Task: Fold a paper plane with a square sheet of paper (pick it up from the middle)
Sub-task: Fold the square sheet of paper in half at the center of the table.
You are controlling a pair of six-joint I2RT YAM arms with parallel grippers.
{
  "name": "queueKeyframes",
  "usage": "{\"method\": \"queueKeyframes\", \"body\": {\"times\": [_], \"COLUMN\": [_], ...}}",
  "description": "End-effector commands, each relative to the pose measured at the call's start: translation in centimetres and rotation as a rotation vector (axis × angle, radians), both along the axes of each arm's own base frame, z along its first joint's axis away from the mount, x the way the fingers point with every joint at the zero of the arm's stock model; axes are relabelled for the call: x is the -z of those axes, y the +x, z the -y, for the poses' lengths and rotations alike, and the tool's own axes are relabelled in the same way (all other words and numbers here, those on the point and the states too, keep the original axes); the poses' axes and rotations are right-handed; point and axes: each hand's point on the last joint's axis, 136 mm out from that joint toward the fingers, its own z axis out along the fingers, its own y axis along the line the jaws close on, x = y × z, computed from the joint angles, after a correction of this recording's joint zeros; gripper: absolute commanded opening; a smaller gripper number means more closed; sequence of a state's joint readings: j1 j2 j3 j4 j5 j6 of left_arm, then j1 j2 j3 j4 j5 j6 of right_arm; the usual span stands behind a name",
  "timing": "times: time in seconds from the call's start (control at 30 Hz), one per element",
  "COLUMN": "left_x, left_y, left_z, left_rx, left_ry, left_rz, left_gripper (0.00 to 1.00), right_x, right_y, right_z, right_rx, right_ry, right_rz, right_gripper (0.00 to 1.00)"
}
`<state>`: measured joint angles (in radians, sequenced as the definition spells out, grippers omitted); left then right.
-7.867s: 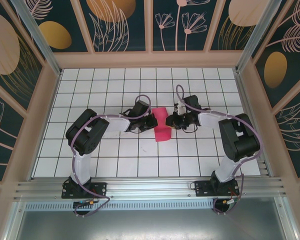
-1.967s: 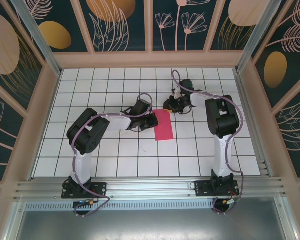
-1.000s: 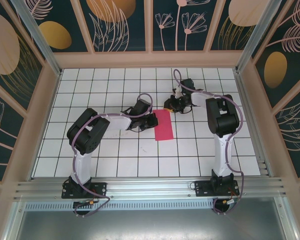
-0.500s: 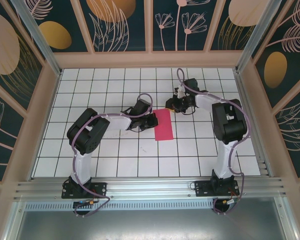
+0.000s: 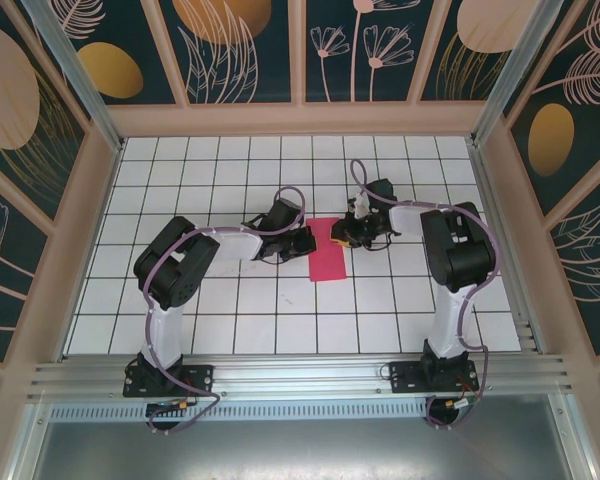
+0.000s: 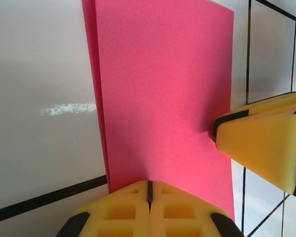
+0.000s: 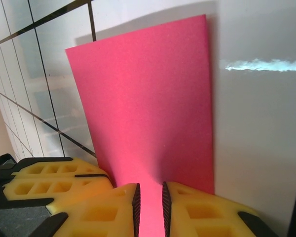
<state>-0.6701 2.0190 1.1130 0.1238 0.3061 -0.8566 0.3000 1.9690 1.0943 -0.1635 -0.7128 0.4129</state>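
Paper [image 5: 327, 252] folded; L pincer [image 6: 149, 186] closed at edge.

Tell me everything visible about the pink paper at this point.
The pink paper is thin, plain magenta, folded into a narrow rectangle, with layered edges showing along one side. It lies flat on the gridded table. The left gripper, jaws shut, meets its left edge; the right gripper, jaws slightly apart, reaches its right edge.

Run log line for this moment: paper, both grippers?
paper: folded, flat; left gripper: shut, on left edge; right gripper: narrowly open, at right edge
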Motion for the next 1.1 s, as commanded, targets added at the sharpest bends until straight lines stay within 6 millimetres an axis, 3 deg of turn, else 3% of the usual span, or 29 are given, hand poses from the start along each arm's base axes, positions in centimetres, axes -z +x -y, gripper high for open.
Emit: {"method": "queueKeyframes", "body": {"times": [0.0, 0.1, 0.23, 0.37, 0.53, 0.83, 0.9, 1.07], "left_x": [4.7, 4.6, 4.7, 4.6, 4.6, 4.6, 4.6, 4.6], "left_y": [-2.7, -2.6, -2.7, -2.7, -2.8, -2.9, -2.8, -2.8], "left_z": [-2.9, -3.0, -3.0, -2.9, -2.9, -3.1, -3.0, -3.0], "left_rx": [-0.008, -0.009, -0.012, -0.008, -0.006, -0.006, -0.007, -0.005], "left_ry": [0.156, 0.159, 0.152, 0.153, 0.152, 0.157, 0.156, 0.156], "left_rz": [-0.124, -0.118, -0.123, -0.121, -0.123, -0.123, -0.123, -0.123], "left_gripper": [0.07, 0.07, 0.06, 0.07, 0.07, 0.07, 0.07, 0.07], "right_x": [-2.0, -3.3, -3.0, -0.6, 1.3, -2.4, -2.1, 0.9], "right_y": [-0.8, -1.9, -4.4, -6.2, -7.0, -8.6, -9.4, -11.3], "right_z": [-0.2, -0.5, -0.7, -0.2, 0.6, -0.2, -0.3, 0.4], "right_rx": [-0.027, -0.046, -0.068, -0.056, -0.036, -0.075, -0.082, -0.068], "right_ry": [0.036, 0.063, 0.074, 0.024, -0.024, 0.037, 0.048, -0.002], "right_rz": [0.031, 0.047, 0.024, -0.024, -0.057, -0.002, -0.017, -0.081], "right_gripper": [0.24, 0.24, 0.24, 0.24, 0.24, 0.25, 0.24, 0.24]}}
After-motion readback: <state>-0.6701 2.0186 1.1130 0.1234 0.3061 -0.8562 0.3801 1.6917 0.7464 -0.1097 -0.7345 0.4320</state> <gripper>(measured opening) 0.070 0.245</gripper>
